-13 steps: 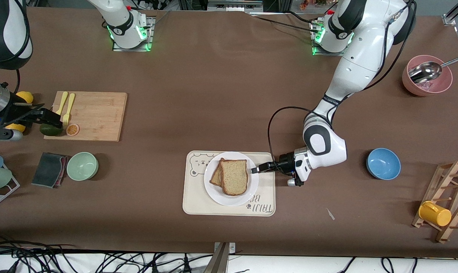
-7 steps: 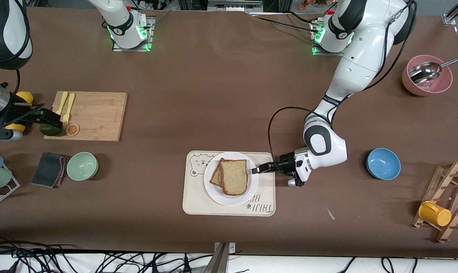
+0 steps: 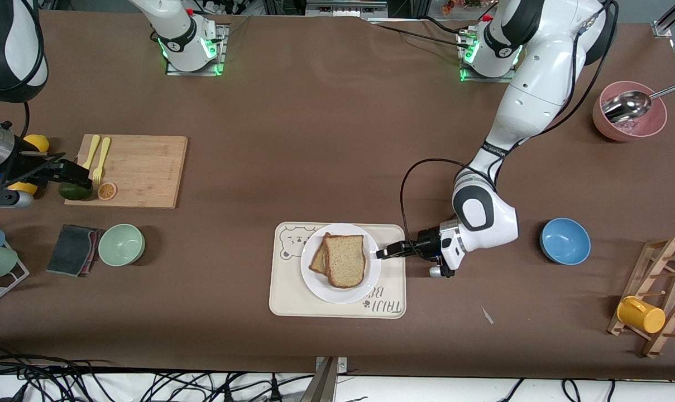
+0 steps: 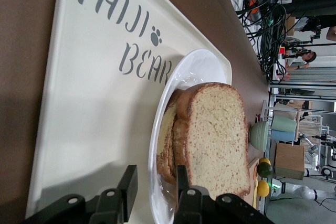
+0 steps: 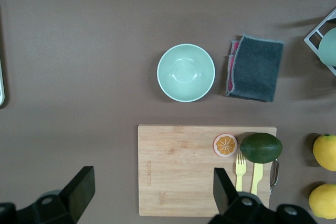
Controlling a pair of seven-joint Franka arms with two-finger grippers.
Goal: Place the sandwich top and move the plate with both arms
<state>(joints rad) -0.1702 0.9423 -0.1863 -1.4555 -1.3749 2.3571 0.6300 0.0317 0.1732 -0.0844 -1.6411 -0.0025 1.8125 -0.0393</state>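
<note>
The sandwich top (image 3: 345, 259) (image 4: 218, 135), a speckled light-brown slice, lies on another slice (image 3: 316, 261) on the white plate (image 3: 370, 273) (image 4: 197, 69). The plate sits on the cream bear-printed tray (image 3: 284, 290) (image 4: 89, 103). My left gripper (image 3: 379, 254) (image 4: 155, 184) is low at the plate's edge toward the left arm's end. It is open, the rim standing between its fingers with a gap at the outer finger (image 4: 128, 187). My right gripper (image 3: 80, 177) (image 5: 152, 187) waits wide open over the cutting board (image 3: 142, 170) (image 5: 184, 169), holding nothing.
On the board lie a yellow fork, a yellow knife, an orange slice (image 3: 106, 191) and an avocado (image 3: 73, 191). A green bowl (image 3: 121, 244) and grey cloth (image 3: 72, 249) are nearer the camera. Toward the left arm's end stand a blue bowl (image 3: 565, 240), a pink bowl (image 3: 629, 120) and a wooden rack (image 3: 658, 296).
My left gripper's jaws have widened and it has drawn back a little from the plate toward the left arm's end. Plate, bread and right arm have not moved.
</note>
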